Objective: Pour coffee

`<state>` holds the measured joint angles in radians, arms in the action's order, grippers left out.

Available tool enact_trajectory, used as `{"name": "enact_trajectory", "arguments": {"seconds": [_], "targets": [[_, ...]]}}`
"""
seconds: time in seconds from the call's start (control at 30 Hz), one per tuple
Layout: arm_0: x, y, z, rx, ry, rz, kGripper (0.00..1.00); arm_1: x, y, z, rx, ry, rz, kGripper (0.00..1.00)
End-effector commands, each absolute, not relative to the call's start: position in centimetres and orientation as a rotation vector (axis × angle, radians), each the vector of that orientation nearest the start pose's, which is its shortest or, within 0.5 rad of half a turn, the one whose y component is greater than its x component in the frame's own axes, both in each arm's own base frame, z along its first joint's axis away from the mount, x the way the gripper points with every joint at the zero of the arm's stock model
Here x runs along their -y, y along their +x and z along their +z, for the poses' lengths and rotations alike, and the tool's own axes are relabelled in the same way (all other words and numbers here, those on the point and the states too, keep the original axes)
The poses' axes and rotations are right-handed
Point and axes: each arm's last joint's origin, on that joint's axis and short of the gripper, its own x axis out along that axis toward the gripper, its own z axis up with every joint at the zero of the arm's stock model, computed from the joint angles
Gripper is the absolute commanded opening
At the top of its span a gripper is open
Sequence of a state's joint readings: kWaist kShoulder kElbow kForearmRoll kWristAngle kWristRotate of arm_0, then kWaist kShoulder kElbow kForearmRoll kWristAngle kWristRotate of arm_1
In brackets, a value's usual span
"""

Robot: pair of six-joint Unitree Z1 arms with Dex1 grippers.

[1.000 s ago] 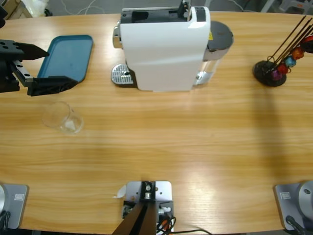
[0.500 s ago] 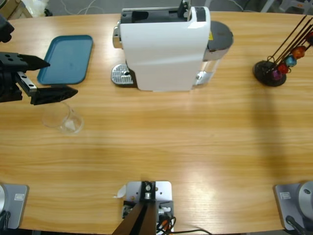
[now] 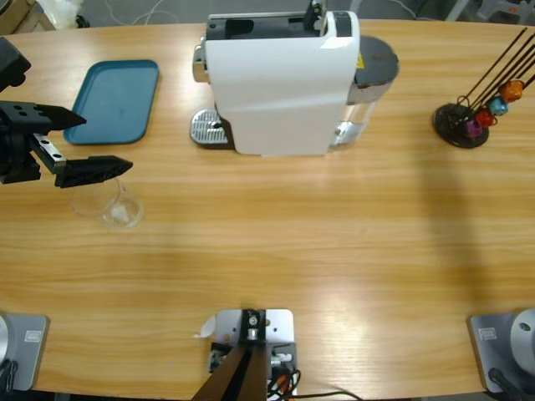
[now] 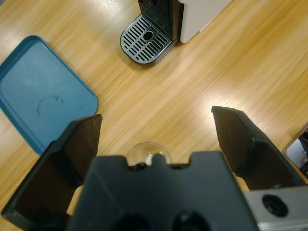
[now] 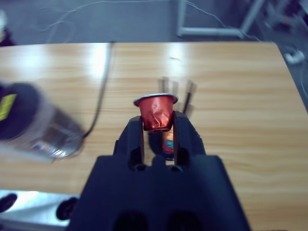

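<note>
**A:** How do your left fingers (image 4: 240, 144) stand?

**B:** Spread wide, with nothing between them. In your left wrist view a clear glass (image 4: 149, 153) shows low between the two fingers, close against the black body and half hidden by it. From above, the glass (image 3: 107, 205) stands on the bench (image 3: 334, 251) just beside the nearer finger (image 3: 92, 170), which overlaps its rim. You cannot tell from these views how high the fingers hang over it.

**A:** And the coffee?

**B:** The glass is the only cup you have in view. It holds no coffee, as the glass looks clear with a pale bottom.

**A:** What lies past the fingers?

**B:** Ahead of the fingertips is the round metal drip grid (image 4: 146, 38) at the foot of the white coffee machine (image 3: 280, 83). Off to one side of the fingers, next to the far finger, lies the blue tray (image 4: 38, 96), flat on the bench.

**A:** And the right fingers (image 5: 137, 139)?

**B:** They are drawn narrow and clamp a red capsule (image 5: 157, 113) upright, with its silver rim above the fingertips. The bench runs beyond them. The black capsule stand (image 3: 461, 125) sits at the far end of the bench from your left fingers.
</note>
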<state>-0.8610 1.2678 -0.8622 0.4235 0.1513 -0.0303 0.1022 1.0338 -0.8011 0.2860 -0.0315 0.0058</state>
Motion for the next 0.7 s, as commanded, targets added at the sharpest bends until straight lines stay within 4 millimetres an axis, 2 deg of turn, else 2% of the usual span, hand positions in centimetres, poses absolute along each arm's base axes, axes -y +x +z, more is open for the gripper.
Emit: {"name": "enact_trajectory", "arguments": {"seconds": [0.03,0.2,0.27,0.37,0.47,0.53,0.6,0.7], "targets": [[14.2,13.2,31.7,-0.74,0.373,-0.652,1.0,-6.2,12.5,40.0,-0.491,-0.221,0.67,0.145],[13.6,12.7,32.6,-0.703,0.354,-0.656,1.0,-14.8,16.9,44.7,-0.53,-0.485,1.074,0.145],[13.5,12.6,32.7,-0.697,0.35,-0.657,0.996,-18.4,19.0,44.9,-0.538,-0.542,1.202,0.145],[13.2,12.4,33.0,-0.685,0.341,-0.658,0.994,-23.3,22.6,43.1,-0.577,-0.614,1.286,0.145],[12.9,12.1,33.1,-0.677,0.335,-0.657,0.991,-26.0,25.4,41.9,-0.582,-0.64,1.297,0.148],[12.7,12.0,33.0,-0.679,0.335,-0.655,0.991,-27.4,26.5,41.7,-0.568,-0.646,1.304,0.158],[12.8,12.0,32.8,-0.688,0.338,-0.653,0.991,-28.6,27.6,40.7,-0.582,-0.653,1.31,0.163],[13.0,12.2,32.6,-0.698,0.346,-0.654,0.996,-29.3,29.3,39.2,-0.606,-0.679,1.269,0.159]]}}
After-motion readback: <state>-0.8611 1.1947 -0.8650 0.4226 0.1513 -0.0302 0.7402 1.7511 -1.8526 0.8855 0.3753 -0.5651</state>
